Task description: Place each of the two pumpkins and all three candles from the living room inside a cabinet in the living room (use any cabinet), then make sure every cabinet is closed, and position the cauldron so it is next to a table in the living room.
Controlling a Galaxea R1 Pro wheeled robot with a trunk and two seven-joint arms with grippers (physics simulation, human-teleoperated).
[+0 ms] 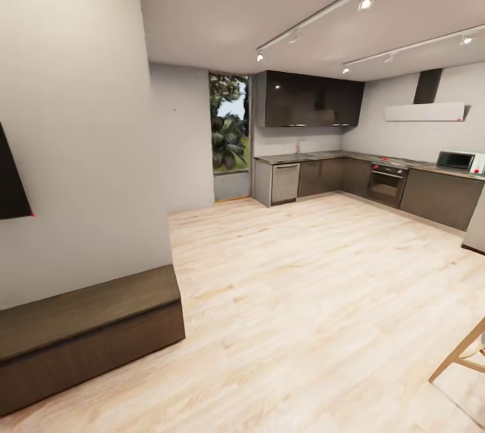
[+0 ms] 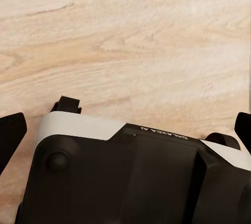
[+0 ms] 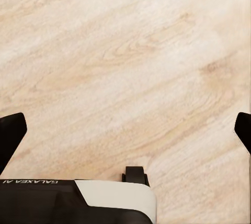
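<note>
Your cabinet (image 1: 87,332) sits low against the wall — kitchen counter (image 1: 377,162) far across the floor (image 1: 303,298); both grippers — left (image 2: 125,125), right (image 3: 125,130) — fingers spread, released.

At your eight o'clock in the head view you have the cabinet (image 1: 87,332), a long, low, dark brown wooden unit with a flat top and plain front, standing on the pale plank floor against the white wall, apparently closed.

Matt dark wood cabinet (image 1: 87,325), pale wood-grain floor (image 1: 323,298), seemingly glossy kitchen cupboards (image 1: 310,102).
</note>
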